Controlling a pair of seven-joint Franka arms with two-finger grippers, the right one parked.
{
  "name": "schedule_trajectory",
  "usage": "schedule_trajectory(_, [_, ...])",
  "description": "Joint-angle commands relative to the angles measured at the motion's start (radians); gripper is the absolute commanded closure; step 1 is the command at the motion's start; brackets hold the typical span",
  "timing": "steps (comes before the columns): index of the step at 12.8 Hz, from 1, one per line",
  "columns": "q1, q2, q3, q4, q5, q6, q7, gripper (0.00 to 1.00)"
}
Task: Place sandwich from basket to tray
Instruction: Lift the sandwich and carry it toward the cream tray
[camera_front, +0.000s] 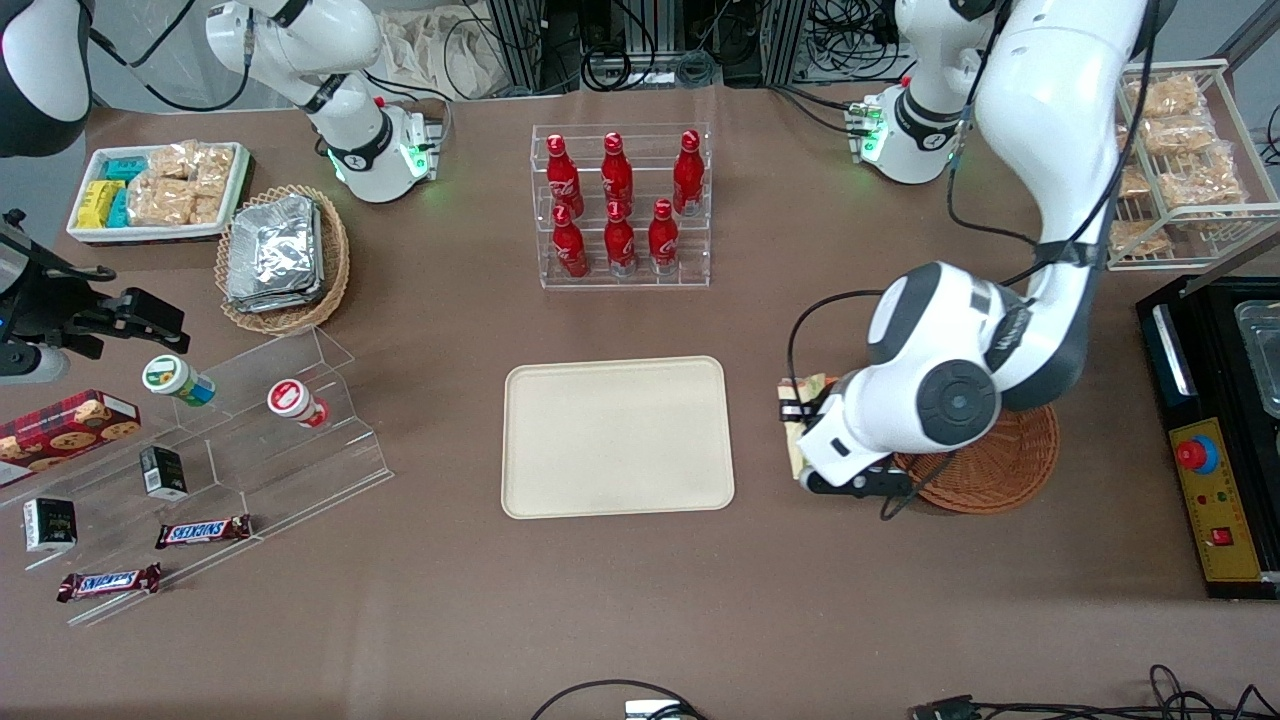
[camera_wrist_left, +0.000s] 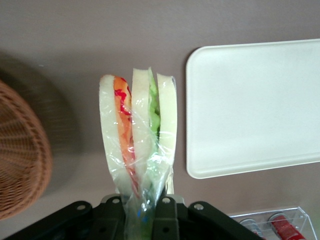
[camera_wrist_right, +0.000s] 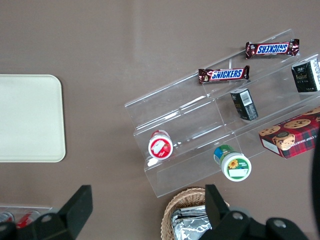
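My left gripper (camera_front: 800, 425) is shut on the sandwich (camera_wrist_left: 139, 125), a clear-wrapped wedge of white bread with orange-red and green layers. It holds the sandwich (camera_front: 803, 400) above the bare table, between the reddish-brown wicker basket (camera_front: 1000, 470) and the cream-beige tray (camera_front: 617, 437). In the left wrist view the fingers (camera_wrist_left: 167, 217) pinch the wrapped narrow end, the basket (camera_wrist_left: 20, 155) is at one edge and the tray (camera_wrist_left: 255, 107) at the other. The tray holds nothing. My arm hides much of the basket in the front view.
A clear rack of red bottles (camera_front: 620, 205) stands farther from the front camera than the tray. A tan wicker basket of foil packs (camera_front: 280, 255), a white snack tray (camera_front: 160, 190) and a clear stepped shelf (camera_front: 230, 440) lie toward the parked arm's end. A black control box (camera_front: 1215, 440) stands beside the basket.
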Motion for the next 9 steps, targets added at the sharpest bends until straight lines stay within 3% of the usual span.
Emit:
schedule_trajectory(1, [-0.077, 0.081, 0.005, 0.075, 0.012, 0.043, -0.101, 1.00])
schedule_trajectory(6, [-0.172, 0.214, 0.005, 0.075, 0.014, 0.255, -0.191, 1.00])
schedule_trajectory(9, [-0.194, 0.267, 0.005, 0.070, 0.017, 0.294, -0.201, 1.00])
